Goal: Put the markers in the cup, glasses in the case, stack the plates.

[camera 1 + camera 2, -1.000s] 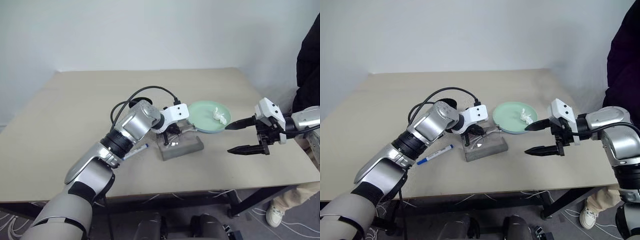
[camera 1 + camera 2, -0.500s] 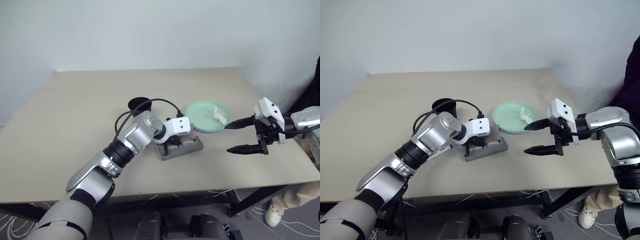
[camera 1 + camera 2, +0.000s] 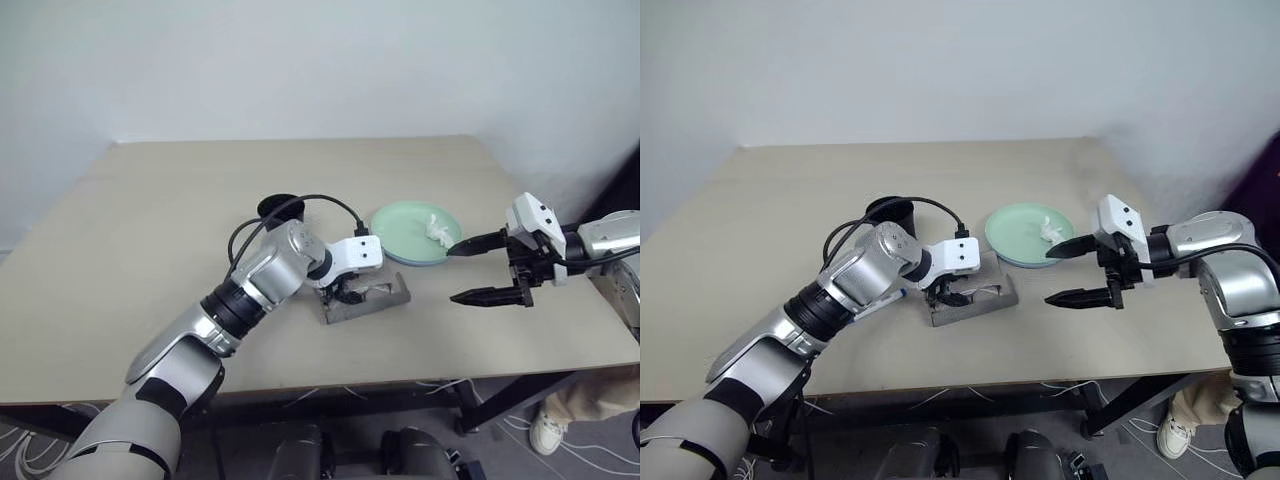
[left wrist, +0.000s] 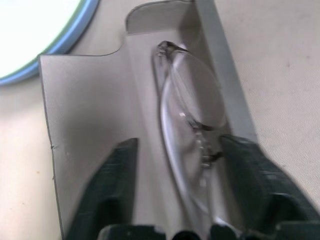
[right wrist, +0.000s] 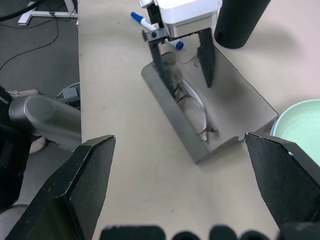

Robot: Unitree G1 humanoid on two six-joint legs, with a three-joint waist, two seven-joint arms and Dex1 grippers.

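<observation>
On the tan tabletop point(image 3: 150, 230) the open case point(image 5: 235, 112) now holds the glasses point(image 4: 187, 107), lying along its trough. The left claw point(image 5: 182, 52) has just spread its fingers and let go of them, hovering right above. The right claw point(image 3: 478, 268) waits wide open beside the green plate point(image 3: 395, 228). That step looks done.

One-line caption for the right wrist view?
Left pincer open over the glasses lying in the open case.
</observation>
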